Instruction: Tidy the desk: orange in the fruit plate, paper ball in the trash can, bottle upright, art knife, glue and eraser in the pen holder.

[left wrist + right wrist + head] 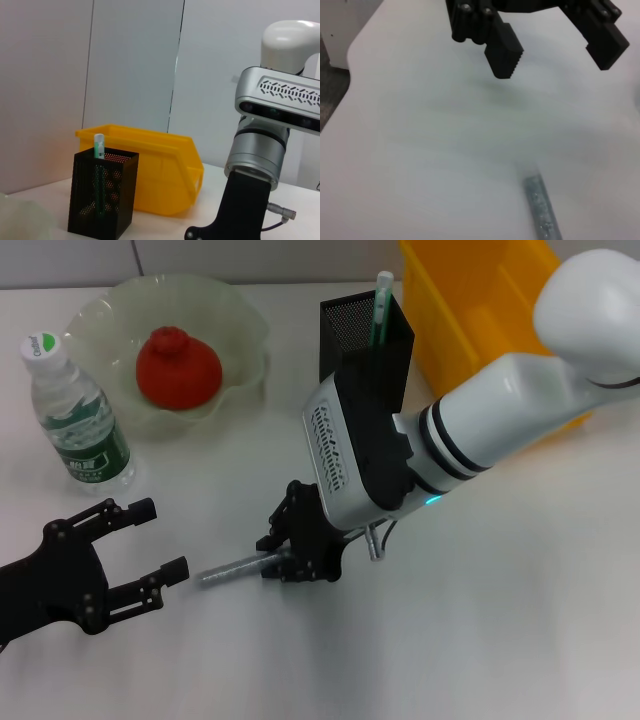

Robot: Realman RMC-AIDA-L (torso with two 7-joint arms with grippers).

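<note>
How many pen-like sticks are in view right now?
2. The glue stands in the pen holder; the art knife lies on the desk at the right end effector. Others may be hidden.

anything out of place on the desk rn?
Only the art knife: it lies flat on the table instead of standing in the pen holder beside the glue. The right tool is down at one end of it; the left tool sits open nearby.

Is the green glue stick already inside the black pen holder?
Yes. The glue stands upright inside the pen holder, its tip above the rim.
</note>
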